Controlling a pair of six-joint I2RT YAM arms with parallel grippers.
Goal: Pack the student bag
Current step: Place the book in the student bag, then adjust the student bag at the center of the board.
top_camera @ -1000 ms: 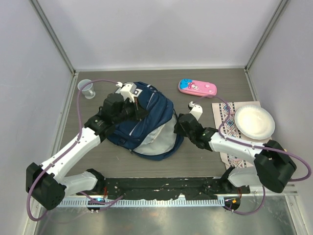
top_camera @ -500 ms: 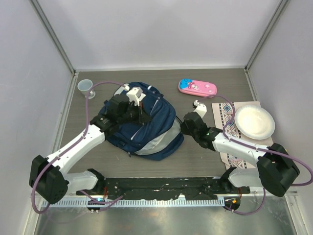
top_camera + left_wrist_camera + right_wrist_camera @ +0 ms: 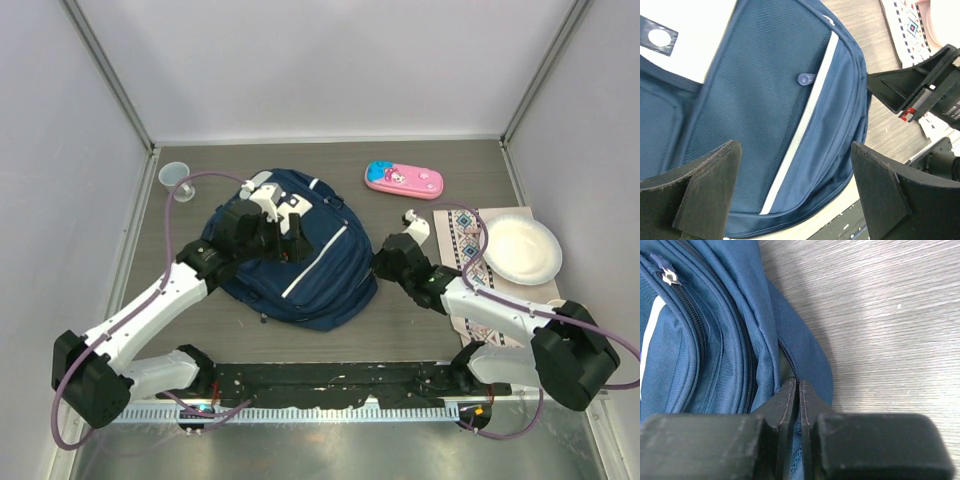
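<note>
The student bag point(image 3: 300, 265), navy blue with a white stripe, lies flat in the middle of the table with its flap down. My left gripper point(image 3: 290, 232) hovers open just above the bag's top. In the left wrist view its wide-apart fingers point(image 3: 710, 175) frame the striped front panel point(image 3: 765, 100) and hold nothing. My right gripper point(image 3: 379, 262) is at the bag's right edge. In the right wrist view it point(image 3: 798, 386) is shut on the bag's zipper edge point(image 3: 788, 357) beside the folded blue fabric point(image 3: 715, 340).
A pink pencil case point(image 3: 403, 179) lies at the back right of the bag. At the right, a white paper plate point(image 3: 520, 250) sits on a patterned mat point(image 3: 468, 262). A small clear cup point(image 3: 175, 180) stands at the back left.
My left gripper has opened and let go of the bag's flap, which dropped and covered the pale grey lining. My right gripper closed on the bag's right edge.
</note>
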